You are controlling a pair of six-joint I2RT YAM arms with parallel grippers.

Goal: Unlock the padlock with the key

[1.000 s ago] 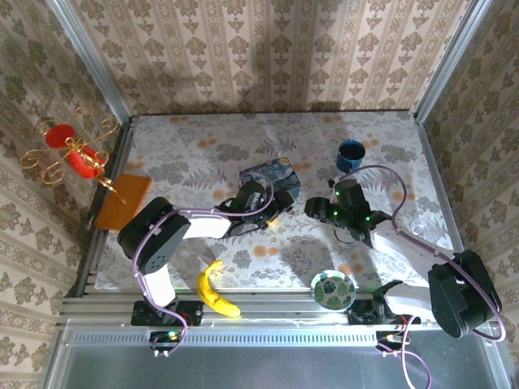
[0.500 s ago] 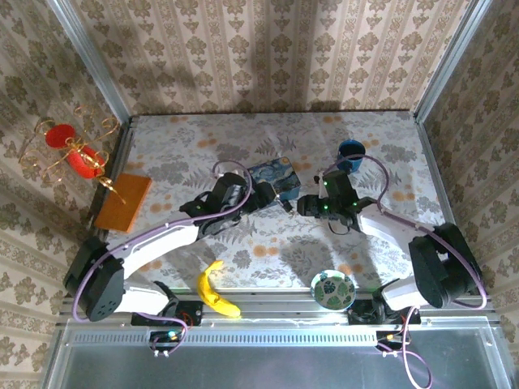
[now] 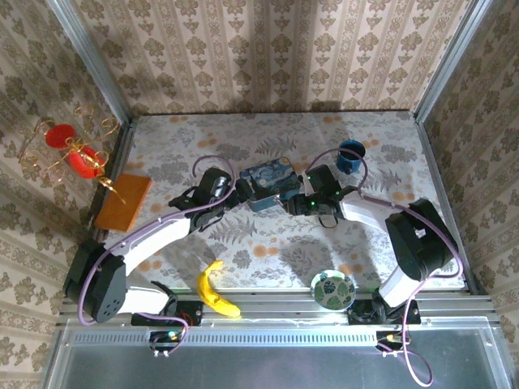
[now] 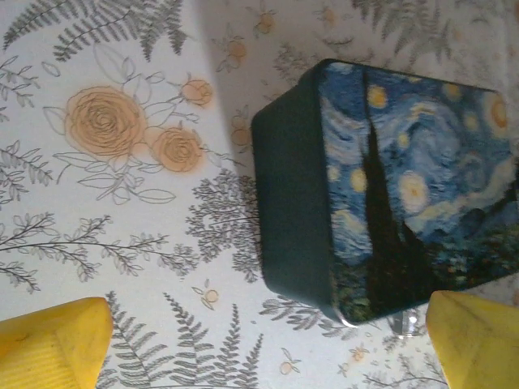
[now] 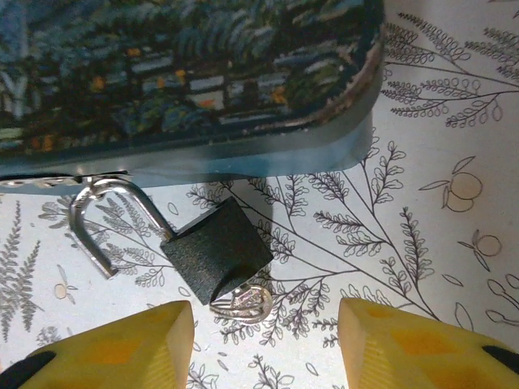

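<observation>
Padlock (image 5: 215, 247) lay near desk's middle, just beside blue tin (image 5: 186, 73), silvery key (image 5: 243, 304) at its body. My right pincer (image 5: 266, 320) hovered spread, just short of padlock; left pincer (image 4: 263, 324) spread wide beside tin.

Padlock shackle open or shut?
Open. Right wrist view: the padlock has one shackle leg in its dark body; the other ends free, swung away.

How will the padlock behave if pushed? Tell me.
The padlock looks metal, so probably stiff, heavy for its size. Lying flat, it should slide or pivot rather than roll. Its shackle nears the tin and might catch.
</observation>
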